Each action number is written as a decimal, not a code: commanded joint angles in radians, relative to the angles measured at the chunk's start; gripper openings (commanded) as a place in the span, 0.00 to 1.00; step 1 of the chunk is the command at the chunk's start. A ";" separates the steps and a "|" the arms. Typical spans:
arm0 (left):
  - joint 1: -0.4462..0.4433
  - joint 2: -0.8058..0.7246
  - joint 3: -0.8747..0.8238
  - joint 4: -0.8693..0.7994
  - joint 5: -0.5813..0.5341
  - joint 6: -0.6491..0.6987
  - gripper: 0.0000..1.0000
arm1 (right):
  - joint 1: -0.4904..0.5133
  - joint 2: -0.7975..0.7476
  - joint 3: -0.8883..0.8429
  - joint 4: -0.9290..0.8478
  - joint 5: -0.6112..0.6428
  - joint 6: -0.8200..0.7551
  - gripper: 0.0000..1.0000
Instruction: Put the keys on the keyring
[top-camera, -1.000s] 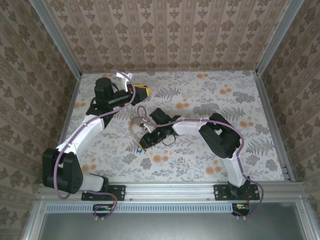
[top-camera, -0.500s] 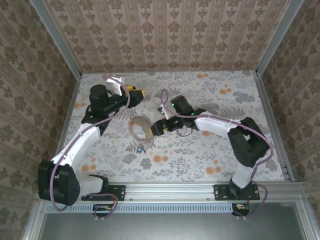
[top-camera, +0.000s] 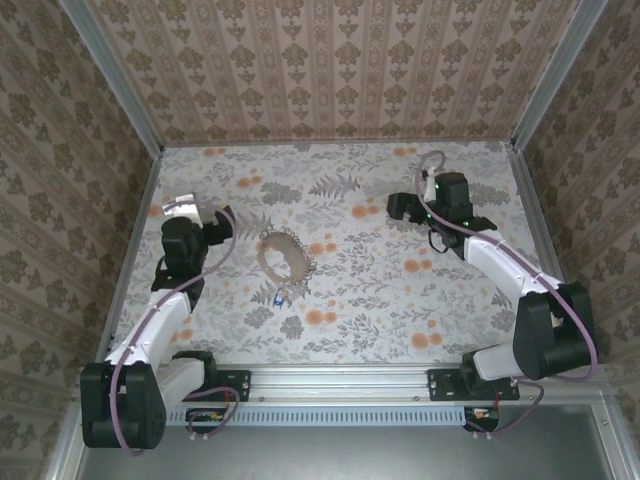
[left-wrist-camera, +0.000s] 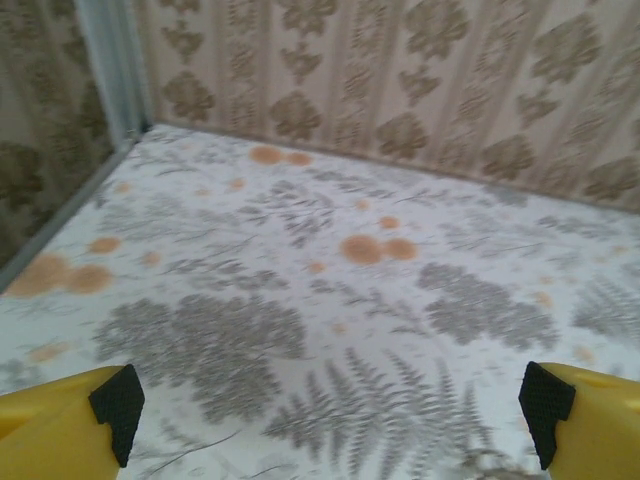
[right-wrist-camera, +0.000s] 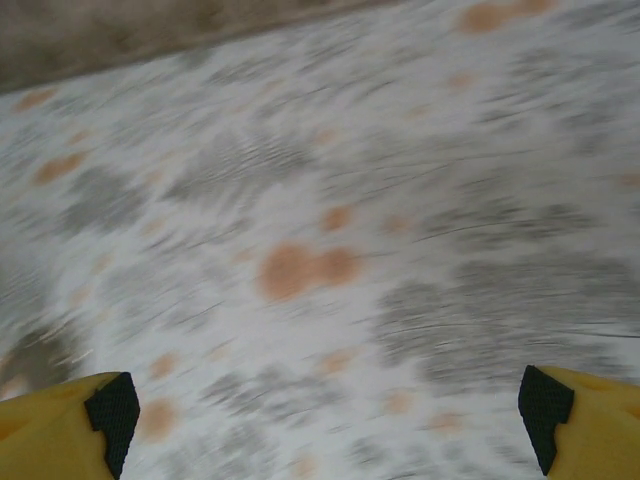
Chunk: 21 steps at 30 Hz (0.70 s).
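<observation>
The keyring (top-camera: 283, 257), a flat beige oval loop, broad on its right side, lies flat on the flowered table (top-camera: 380, 300) left of the middle. The keys (top-camera: 277, 297), with a small blue head and silvery bits, lie at the loop's near end, touching it; whether they hang on it I cannot tell. My left gripper (top-camera: 220, 224) hovers left of the loop, open and empty (left-wrist-camera: 330, 410), with its yellow fingers (left-wrist-camera: 60, 425) wide apart. My right gripper (top-camera: 399, 206) is at the back right, far from the loop, open and empty (right-wrist-camera: 325, 410) over bare table.
Patterned walls close the table at the back (top-camera: 340, 70) and on both sides. A metal rail (top-camera: 340, 382) runs along the near edge by the arm bases. The left wrist view faces the back left corner (left-wrist-camera: 120, 110).
Both arms have pulled away from the keyring, the left one to the left, the right one to the back right. Both grippers have opened. The keyring and keys now lie free on the table.
</observation>
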 joint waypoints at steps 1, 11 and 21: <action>0.008 0.022 -0.053 0.093 -0.133 0.113 1.00 | -0.017 -0.050 -0.096 0.139 0.298 -0.085 1.00; 0.022 0.323 -0.202 0.561 -0.147 0.242 1.00 | -0.109 0.045 -0.365 0.598 0.436 -0.212 1.00; 0.065 0.514 -0.091 0.538 0.008 0.247 1.00 | -0.169 0.141 -0.473 0.861 0.131 -0.259 1.00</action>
